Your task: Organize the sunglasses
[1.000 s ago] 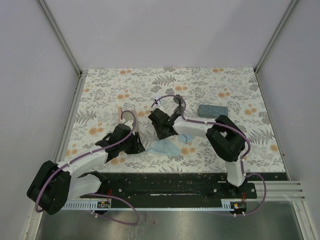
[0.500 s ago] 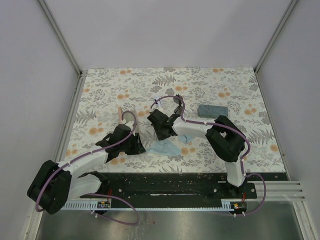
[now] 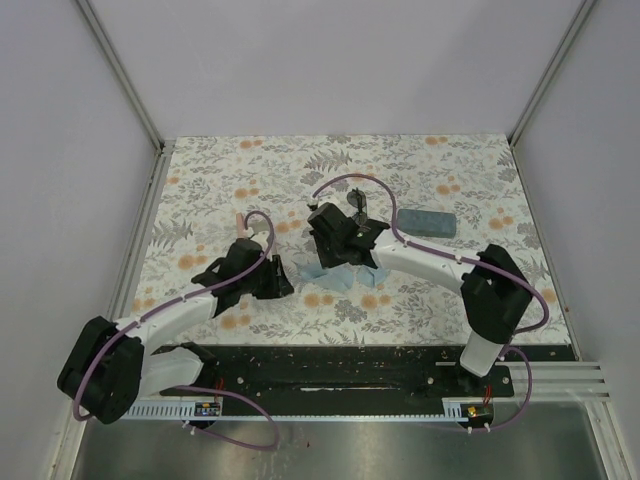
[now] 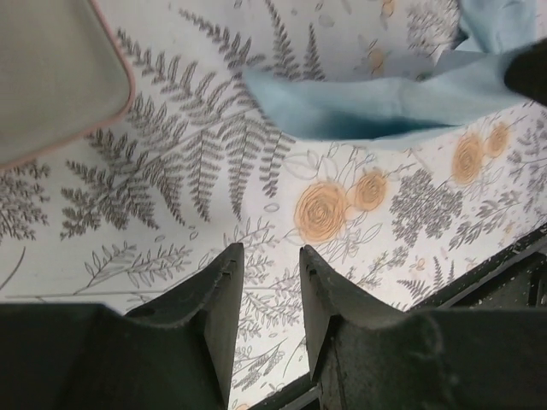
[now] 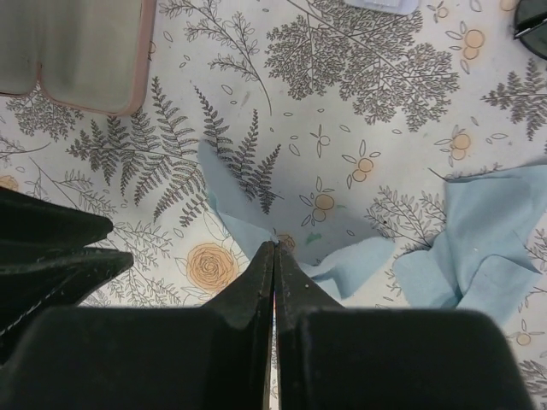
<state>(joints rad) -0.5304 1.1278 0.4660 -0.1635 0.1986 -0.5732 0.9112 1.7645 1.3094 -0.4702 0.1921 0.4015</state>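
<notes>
The dark sunglasses [image 3: 358, 206] lie on the floral table beyond my right gripper, and their edge shows in the right wrist view [image 5: 534, 30]. A white scrap at the top edge of that view [image 5: 380, 4] may be the white-framed pair; I cannot tell. My right gripper [image 3: 335, 258] [image 5: 274, 248] is shut on the edge of a light blue cloth [image 5: 248, 184] and holds it off the table. My left gripper [image 3: 272, 284] [image 4: 265, 256] is a little open and empty, low over the table, just left of that cloth [image 4: 385, 102].
An open pink case [image 5: 77, 51] [image 4: 51, 77] lies to the left, partly under the left arm. A second light blue cloth [image 5: 479, 248] lies right of the held one. A grey-blue case [image 3: 427, 221] lies at the right. Black base rail [image 3: 330, 365] along the near edge.
My right gripper has risen, taking the blue cloth with it. My left gripper has edged forward.
</notes>
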